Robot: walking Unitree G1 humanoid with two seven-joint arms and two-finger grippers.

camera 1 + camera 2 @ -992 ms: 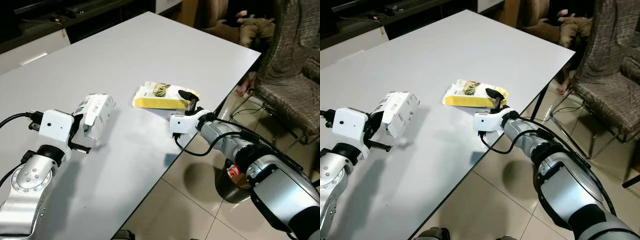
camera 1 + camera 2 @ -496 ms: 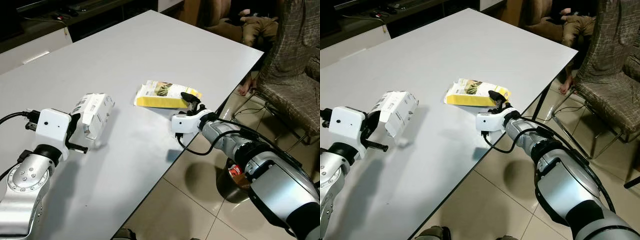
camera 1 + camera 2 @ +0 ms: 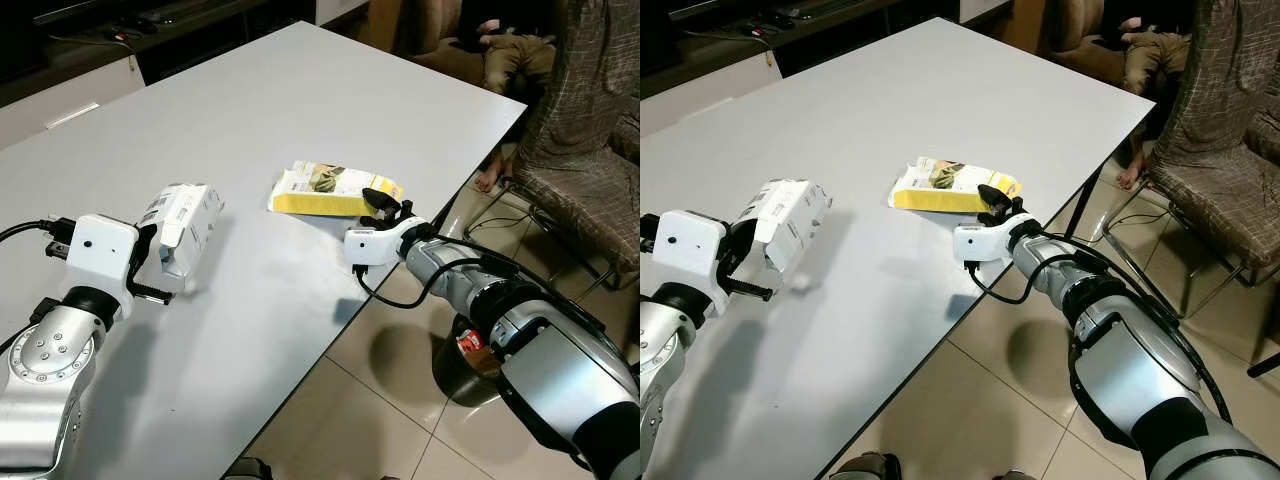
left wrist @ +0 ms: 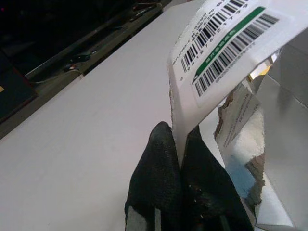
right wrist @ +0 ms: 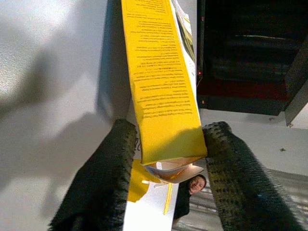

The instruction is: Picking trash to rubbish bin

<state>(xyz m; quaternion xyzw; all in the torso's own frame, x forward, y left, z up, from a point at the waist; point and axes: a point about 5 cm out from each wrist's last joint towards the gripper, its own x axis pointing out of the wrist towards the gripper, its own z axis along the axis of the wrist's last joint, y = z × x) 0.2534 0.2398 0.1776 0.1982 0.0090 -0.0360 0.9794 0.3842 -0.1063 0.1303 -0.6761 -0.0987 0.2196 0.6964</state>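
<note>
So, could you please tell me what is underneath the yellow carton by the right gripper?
The yellow carton lies tilted on the white table, with the right gripper closed on its near end. Whatever is beneath it stays covered.

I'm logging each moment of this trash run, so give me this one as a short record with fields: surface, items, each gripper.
surface: white table
left gripper: shut on a flap of the torn white carton, holding it above the table
right gripper: closed on the near end of the yellow box
yellow box: lying tilted near the table's right edge
bin: dark bin on the floor beside the table, under the right arm
</note>
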